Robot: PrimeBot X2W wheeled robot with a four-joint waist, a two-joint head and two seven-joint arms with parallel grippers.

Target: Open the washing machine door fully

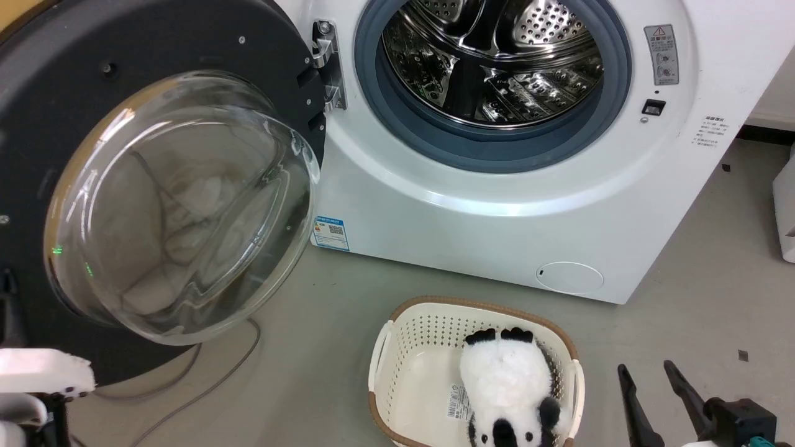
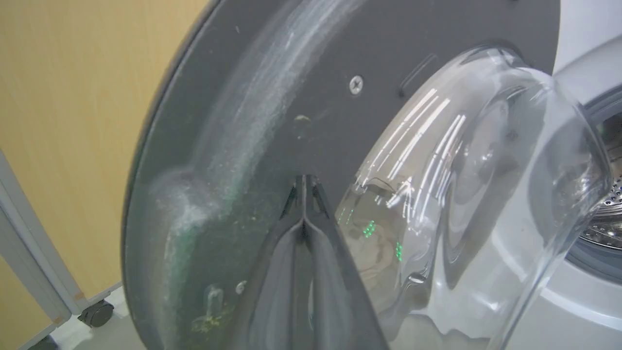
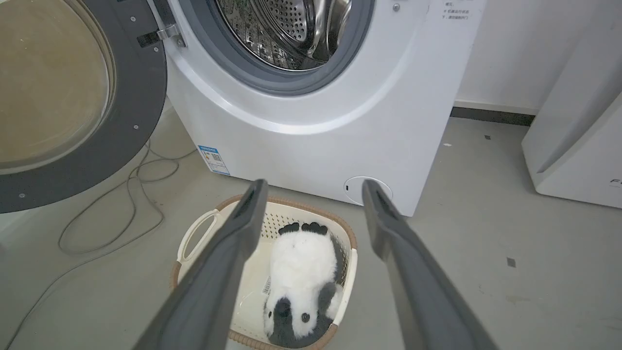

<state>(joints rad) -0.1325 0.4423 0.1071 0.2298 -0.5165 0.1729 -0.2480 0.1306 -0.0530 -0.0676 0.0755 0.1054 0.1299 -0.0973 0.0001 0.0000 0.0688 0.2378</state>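
The floor is grey; the wall behind, white.

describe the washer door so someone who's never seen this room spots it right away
Find the big white front-loading washing machine with its shiny steel drum exposed. On a metal hinge at the left of that opening hangs the large round washing machine door, swung open. Nothing else nearby has its matte dark-grey disc with a clear bulging glass bowl in the middle.
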